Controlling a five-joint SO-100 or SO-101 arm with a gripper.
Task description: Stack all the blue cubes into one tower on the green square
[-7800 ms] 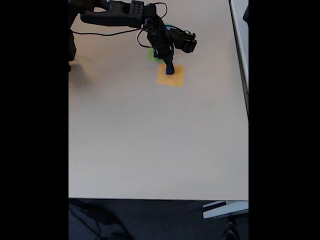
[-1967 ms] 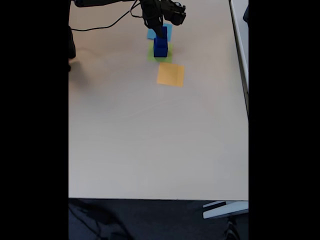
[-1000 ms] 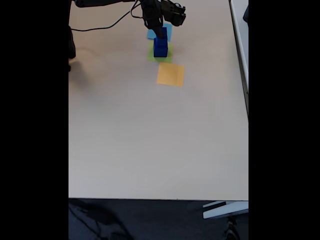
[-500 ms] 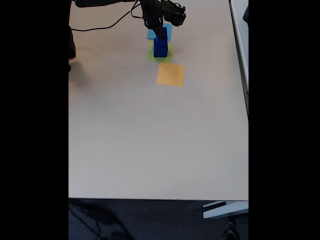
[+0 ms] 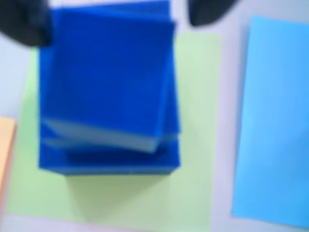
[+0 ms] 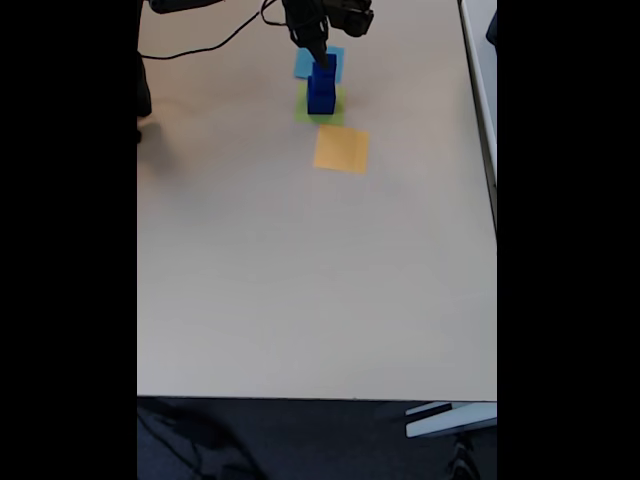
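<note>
tower (image 6: pixel 321 88) upright on green square (image 5: pixel 198 125)

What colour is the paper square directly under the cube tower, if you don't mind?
Light yellow-green; the green square shows best in the wrist view.

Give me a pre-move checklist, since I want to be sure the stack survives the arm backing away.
1. Tower on the green square: ok, paper shows around its base.
2. Cubes squared up: not ok, in the wrist view the upper cube sits twisted on the one below.
3. Gripper released: cannot tell, dark fingers flank the top, contact blurred.
4. Orange square free of cubes: ok.
5. Light-blue square free of cubes: ok.
</note>
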